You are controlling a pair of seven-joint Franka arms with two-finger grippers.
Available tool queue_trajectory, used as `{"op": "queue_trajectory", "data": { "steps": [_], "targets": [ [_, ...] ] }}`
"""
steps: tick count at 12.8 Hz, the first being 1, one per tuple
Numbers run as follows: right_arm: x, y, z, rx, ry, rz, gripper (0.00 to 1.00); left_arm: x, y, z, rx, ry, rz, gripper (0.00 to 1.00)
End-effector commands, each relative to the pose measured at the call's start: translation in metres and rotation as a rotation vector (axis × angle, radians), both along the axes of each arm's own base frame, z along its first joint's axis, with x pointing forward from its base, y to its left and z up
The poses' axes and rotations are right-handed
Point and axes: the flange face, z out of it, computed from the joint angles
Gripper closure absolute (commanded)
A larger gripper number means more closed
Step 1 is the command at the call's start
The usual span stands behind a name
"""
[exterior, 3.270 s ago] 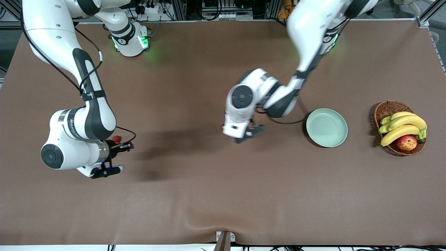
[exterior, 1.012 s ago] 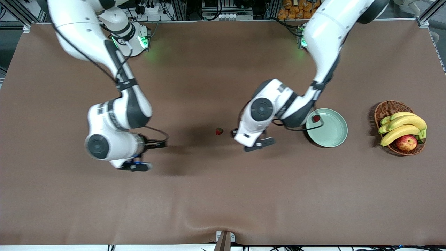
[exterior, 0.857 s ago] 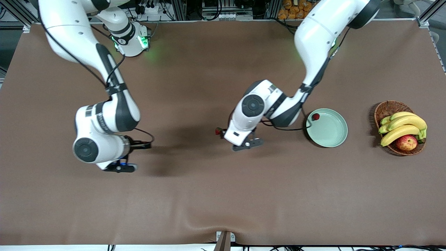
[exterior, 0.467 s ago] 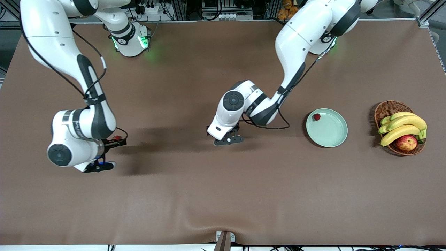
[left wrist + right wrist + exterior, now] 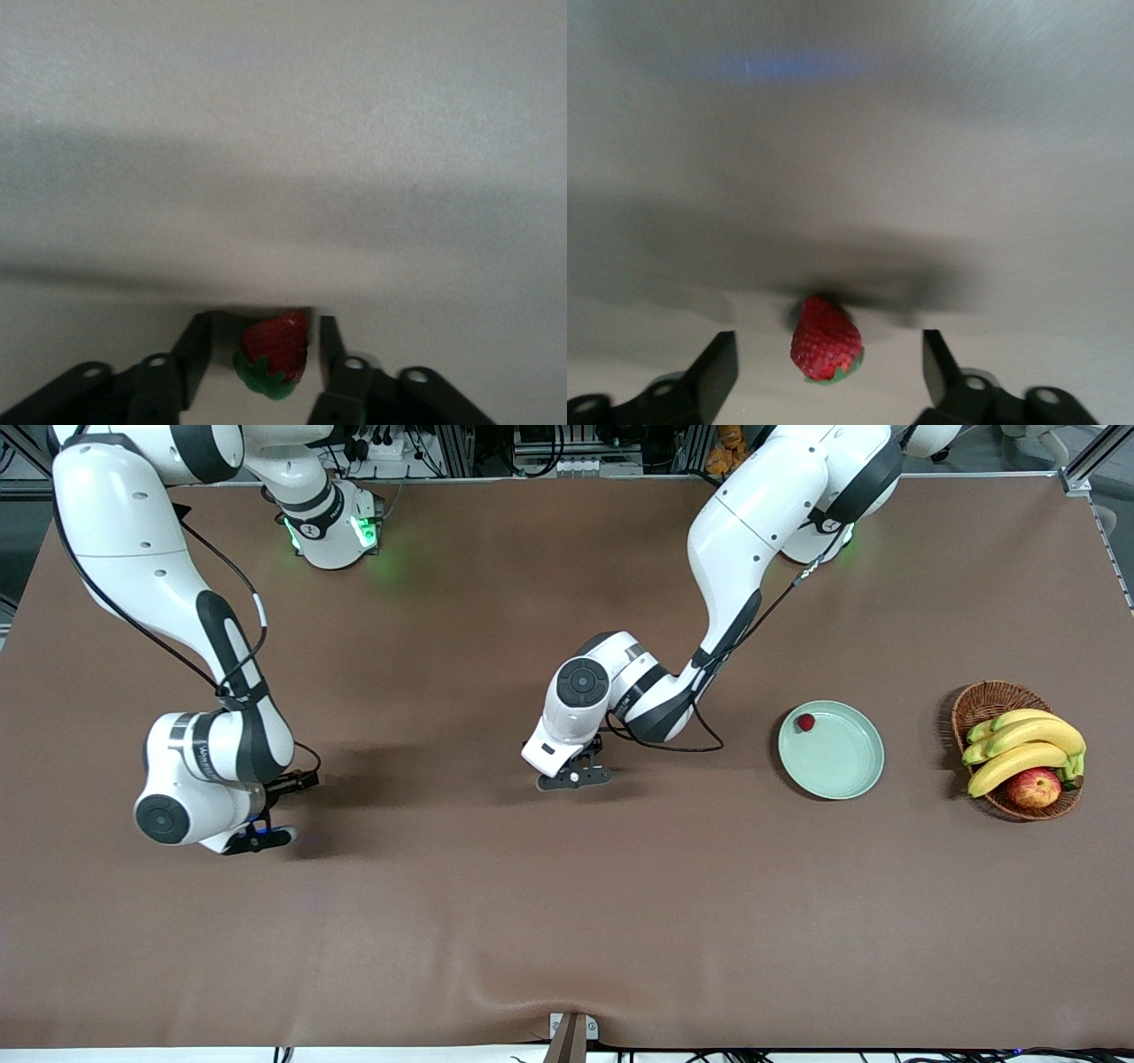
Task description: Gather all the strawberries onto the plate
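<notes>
Left wrist view shows the middle strawberry (image 5: 273, 352) lying on the counter (image 5: 567, 921) between the jaws of the left gripper (image 5: 261, 332). The jaws stand apart, 1 on each side of the berry, with a clear gap on 1 side, so I judge it bracketed but not yet clamped. That gripper sits low at the middle of the counter, wrist tilted down, which suits a pinch across the berry's width.

Right wrist view shows the end strawberry (image 5: 826, 341), also resting on the counter, cap toward the camera, centred between the jaws of the right gripper (image 5: 826, 350). Those jaws are wide apart, well clear of the fruit on both sides: lined up, not gripping. This gripper is down at the right arm's end of the counter.

Toward the left arm's end, the plate (image 5: 842, 779) already holds the plated strawberry (image 5: 804, 723), just inside the rim on the side farther from the front camera. So 1 of 3 appears done and 2 remain. The left arm's berry has the shorter trip to the plate.
</notes>
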Motion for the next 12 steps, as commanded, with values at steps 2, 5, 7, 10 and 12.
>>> {"op": "queue_trajectory", "data": {
  "steps": [2,5,7,10,12],
  "targets": [
    [-0.008,-0.002,0.0,0.012,0.012,0.003,0.56,0.007,-0.003,0.012,-0.017,-0.025,0.001,1.0],
    [-0.005,0.003,0.003,0.012,-0.001,0.01,1.0,0.033,0.034,0.068,0.014,-0.022,0.054,1.0],
    [0.004,0.008,0.014,0.015,-0.03,0.014,1.0,0.05,0.09,0.115,0.093,0.03,0.094,1.0],
    [0.026,0.058,0.058,0.108,-0.095,0.008,1.0,0.06,0.2,0.14,0.196,0.114,0.09,1.0],
    [0.025,0.121,0.086,0.271,-0.058,-0.06,1.0,0.066,0.28,0.13,0.243,0.191,0.04,1.0]
  ]
}}
